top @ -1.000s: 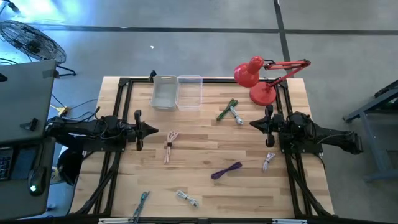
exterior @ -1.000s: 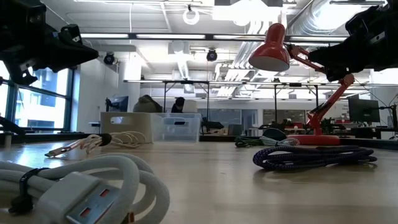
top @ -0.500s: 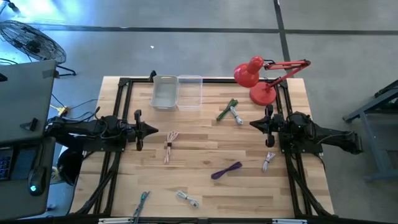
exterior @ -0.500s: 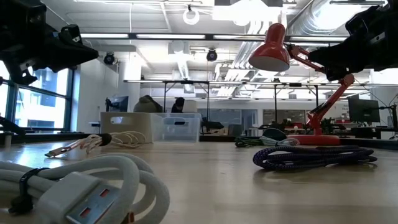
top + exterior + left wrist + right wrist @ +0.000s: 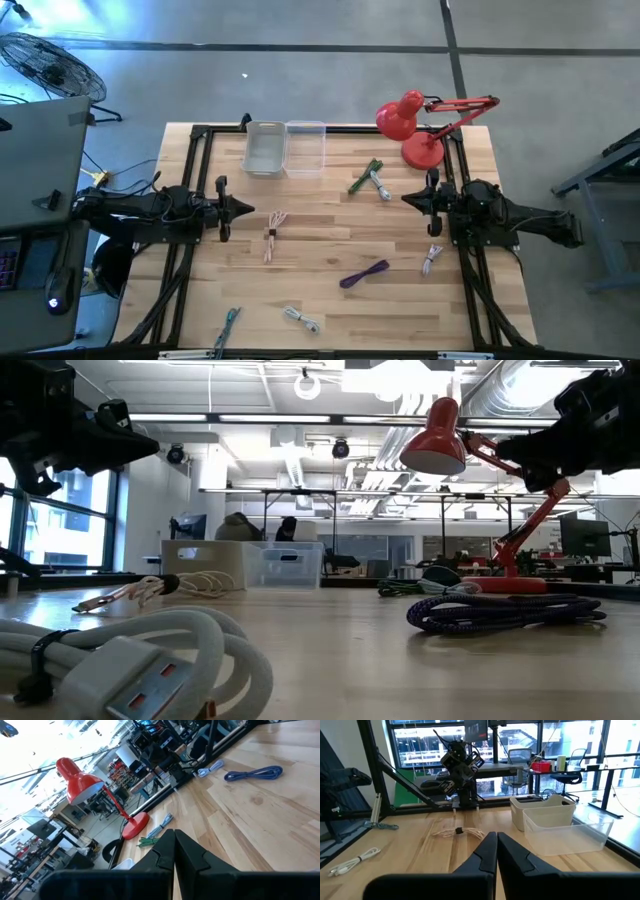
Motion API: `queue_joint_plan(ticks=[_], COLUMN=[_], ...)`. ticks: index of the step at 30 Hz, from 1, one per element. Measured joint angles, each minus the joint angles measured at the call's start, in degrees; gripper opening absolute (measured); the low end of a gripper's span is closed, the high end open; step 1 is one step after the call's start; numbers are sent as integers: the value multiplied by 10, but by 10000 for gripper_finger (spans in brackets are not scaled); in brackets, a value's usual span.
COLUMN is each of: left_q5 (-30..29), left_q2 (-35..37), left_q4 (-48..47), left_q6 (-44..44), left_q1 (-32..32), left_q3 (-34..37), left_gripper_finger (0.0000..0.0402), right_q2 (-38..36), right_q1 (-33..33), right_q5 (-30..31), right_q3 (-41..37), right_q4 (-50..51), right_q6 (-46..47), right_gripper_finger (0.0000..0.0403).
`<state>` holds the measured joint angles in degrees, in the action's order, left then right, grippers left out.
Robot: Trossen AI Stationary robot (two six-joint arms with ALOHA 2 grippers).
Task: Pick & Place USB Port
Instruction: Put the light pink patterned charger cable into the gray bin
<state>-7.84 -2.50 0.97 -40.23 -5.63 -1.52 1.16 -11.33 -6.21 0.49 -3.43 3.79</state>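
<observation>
Two arms are waiting at opposite sides of the table (image 5: 330,240), and we are judging that the task is only at its opening step, with nothing picked up yet. We are seeing the left claw (image 5: 246,209) clenched tight and holding nothing, hanging above the left part of the table; the right claw (image 5: 408,199) is likewise clenched and empty, hanging above the right part, just beside the base of the red lamp (image 5: 405,125).

Several bundled cables are lying loose on the wood. We are noting a beige cable (image 5: 274,232) just past the left claw, a green cable (image 5: 367,177) toward the far edge, a purple cable (image 5: 364,273) near the middle, a white cable (image 5: 431,259) near the right arm, another white cable (image 5: 300,319) and a teal cable (image 5: 229,322) at the near edge. Which of these is the USB piece the task means, we cannot tell for sure; in the low view a white cable's USB plug (image 5: 140,678) is showing close to the lens.

Two bins, one grey (image 5: 265,148) and one clear (image 5: 306,148), are sitting side by side at the far edge, seemingly the drop place. Next, we are expecting one arm to release its claw, descend over the chosen cable, and close on the bundle's middle.
</observation>
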Motion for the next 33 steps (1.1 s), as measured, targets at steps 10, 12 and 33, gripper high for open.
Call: queue_joint_plan(ticks=[10, 12, 33], left_q5=[-47, -54, -82], left_q2=[0, 0, 0], left_q4=[-1, -2, -5], left_q6=[34, 44, 156], left_q1=[0, 0, 0], left_q3=[0, 0, -1], left_gripper_finger=[2, 10, 147], right_q2=[0, 0, 78], right_q1=[0, 0, 52], right_q5=[25, 43, 80], right_q3=[0, 0, 87], right_q4=[-2, 5, 19], right_q6=[17, 17, -72], right_gripper_finger=[8, 16, 186])
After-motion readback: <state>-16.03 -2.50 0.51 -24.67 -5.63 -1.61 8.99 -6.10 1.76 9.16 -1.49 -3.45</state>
